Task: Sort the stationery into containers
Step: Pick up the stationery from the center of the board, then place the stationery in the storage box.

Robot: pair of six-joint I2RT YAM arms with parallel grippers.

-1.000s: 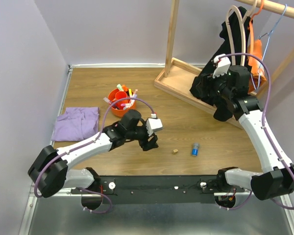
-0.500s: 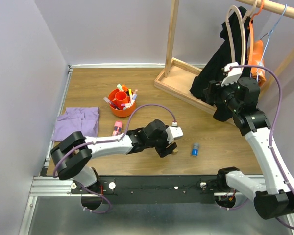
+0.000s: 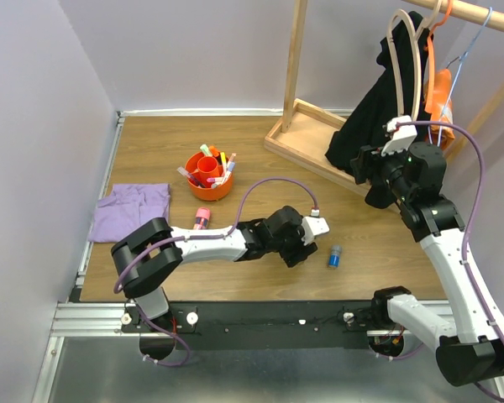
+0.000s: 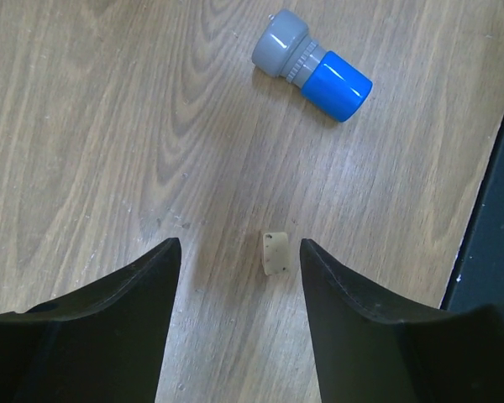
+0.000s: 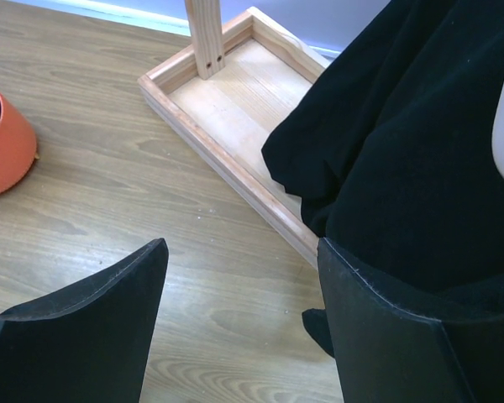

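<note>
Straddling the small tan eraser (image 4: 275, 253) without touching it, the left pincer (image 4: 239, 245) stands wide open, one black finger (image 4: 109, 319) on either side, the eraser nearer one finger than the other. A blue cylinder (image 4: 323, 71) with a grey cap lies on its side on the tabletop (image 4: 84, 126) near the eraser. The orange tub (image 3: 203, 191), bristling with pens (image 3: 223, 159), sits well apart from the eraser. The right pincer (image 5: 239, 252) also gapes wide, holding nothing, raised far from the eraser
</note>
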